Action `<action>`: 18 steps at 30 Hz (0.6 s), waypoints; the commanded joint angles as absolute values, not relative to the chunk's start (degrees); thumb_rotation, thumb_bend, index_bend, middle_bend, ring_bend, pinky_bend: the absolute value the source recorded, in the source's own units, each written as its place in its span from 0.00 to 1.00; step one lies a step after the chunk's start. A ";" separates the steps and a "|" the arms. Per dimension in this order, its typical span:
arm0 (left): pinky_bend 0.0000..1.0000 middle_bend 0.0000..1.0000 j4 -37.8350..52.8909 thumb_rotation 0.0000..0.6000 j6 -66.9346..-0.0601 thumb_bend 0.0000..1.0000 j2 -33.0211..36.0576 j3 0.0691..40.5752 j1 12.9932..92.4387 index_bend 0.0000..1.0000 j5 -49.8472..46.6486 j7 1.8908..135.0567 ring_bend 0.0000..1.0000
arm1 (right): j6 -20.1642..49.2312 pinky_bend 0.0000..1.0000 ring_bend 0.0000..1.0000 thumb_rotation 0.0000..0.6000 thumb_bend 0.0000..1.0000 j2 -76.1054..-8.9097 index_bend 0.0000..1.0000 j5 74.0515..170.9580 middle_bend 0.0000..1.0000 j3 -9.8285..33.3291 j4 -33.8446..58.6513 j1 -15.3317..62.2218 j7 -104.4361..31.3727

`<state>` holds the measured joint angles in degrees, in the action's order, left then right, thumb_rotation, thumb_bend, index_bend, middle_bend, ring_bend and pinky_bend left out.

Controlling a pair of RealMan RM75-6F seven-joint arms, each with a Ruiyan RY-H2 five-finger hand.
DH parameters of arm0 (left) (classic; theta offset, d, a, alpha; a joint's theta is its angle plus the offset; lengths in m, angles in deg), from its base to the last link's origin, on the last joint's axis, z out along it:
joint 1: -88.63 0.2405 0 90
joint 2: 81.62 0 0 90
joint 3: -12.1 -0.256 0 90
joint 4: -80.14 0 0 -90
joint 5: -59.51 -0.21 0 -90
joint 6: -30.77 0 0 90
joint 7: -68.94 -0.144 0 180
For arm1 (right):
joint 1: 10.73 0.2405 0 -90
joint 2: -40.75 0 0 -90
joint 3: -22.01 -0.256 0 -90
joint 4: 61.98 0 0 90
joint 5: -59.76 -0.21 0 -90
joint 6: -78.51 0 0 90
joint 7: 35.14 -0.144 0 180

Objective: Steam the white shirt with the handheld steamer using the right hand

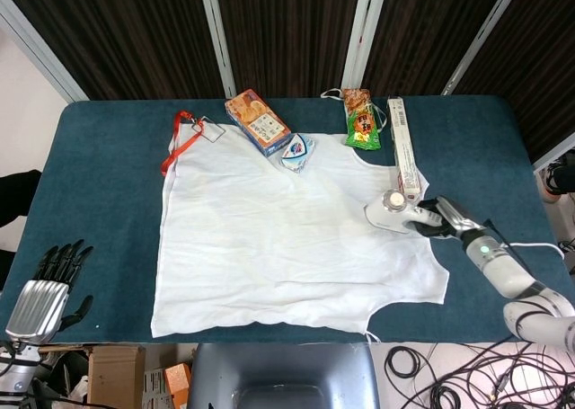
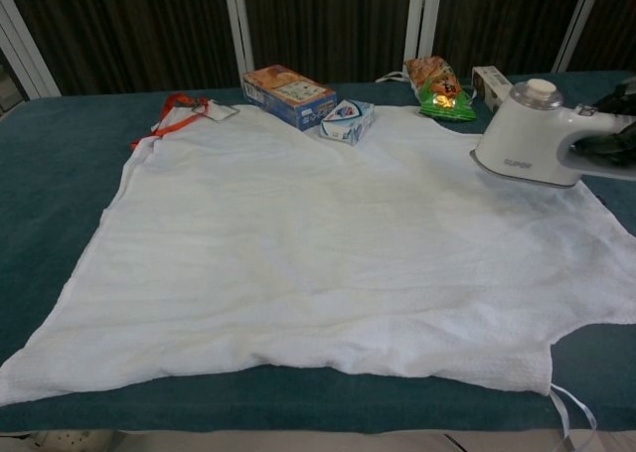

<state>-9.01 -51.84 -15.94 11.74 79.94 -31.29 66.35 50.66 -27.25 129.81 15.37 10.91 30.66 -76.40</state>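
The white shirt (image 1: 287, 234) (image 2: 328, 243) lies spread flat over the middle of the teal table (image 1: 108, 175). My right hand (image 1: 440, 218) (image 2: 608, 134) grips the handle of the white handheld steamer (image 1: 392, 211) (image 2: 527, 134), whose head is held just above the shirt's right shoulder area, near the armhole. My left hand (image 1: 47, 288) hangs off the table's near-left corner with nothing in it, fingers apart; the chest view does not show it.
Along the far edge lie an orange lanyard with a badge (image 1: 184, 135), an orange snack box (image 1: 257, 120), a small blue-white carton (image 1: 296, 152), a green snack bag (image 1: 361, 119) and a long narrow box (image 1: 403, 148) right behind the steamer. A white cable (image 1: 539, 245) trails from my right arm.
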 commanded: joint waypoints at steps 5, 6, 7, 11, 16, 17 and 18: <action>0.04 0.00 -8.99 1.00 -51.63 0.37 -16.02 11.87 79.82 0.00 -31.00 66.55 0.01 | 55.37 1.00 1.00 1.00 0.77 -33.78 1.00 116.94 1.00 13.83 10.07 37.99 -64.14; 0.04 0.00 -8.99 1.00 -51.67 0.37 -16.06 11.89 79.84 0.00 -30.95 66.60 0.01 | 55.36 1.00 1.00 1.00 0.77 -34.26 1.00 115.62 1.00 14.10 9.68 38.52 -62.86; 0.04 0.00 -8.97 1.00 -51.72 0.37 -16.09 11.92 79.86 0.00 -30.92 66.65 0.01 | 55.40 1.00 1.00 1.00 0.77 -34.69 1.00 114.26 1.00 14.44 9.30 39.05 -61.61; 0.04 0.00 -8.96 1.00 -51.85 0.37 -16.20 11.94 79.94 0.00 -30.85 66.88 0.01 | 53.76 1.00 1.00 1.00 0.77 -36.45 1.00 108.35 1.00 16.42 7.40 40.95 -55.46; 0.04 0.00 -9.00 1.00 -52.08 0.37 -16.23 11.87 80.05 0.00 -31.00 66.95 0.01 | 52.11 1.00 1.00 1.00 0.77 -37.52 1.00 100.57 1.00 17.84 4.94 42.25 -50.29; 0.04 0.00 -9.02 1.00 -52.10 0.37 -16.23 11.85 80.07 0.00 -31.02 66.91 0.01 | 52.12 1.00 1.00 1.00 0.77 -37.84 1.00 99.30 1.00 18.07 4.26 42.51 -49.54; 0.04 0.00 -9.04 1.00 -52.16 0.37 -16.23 11.80 80.11 0.00 -31.06 66.86 0.01 | 52.22 1.00 1.00 1.00 0.77 -38.20 1.00 98.13 1.00 18.29 3.56 42.77 -48.83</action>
<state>-9.04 -52.17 -16.23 11.81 80.11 -31.06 66.86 52.72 -37.14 100.92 17.33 5.39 41.74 -51.10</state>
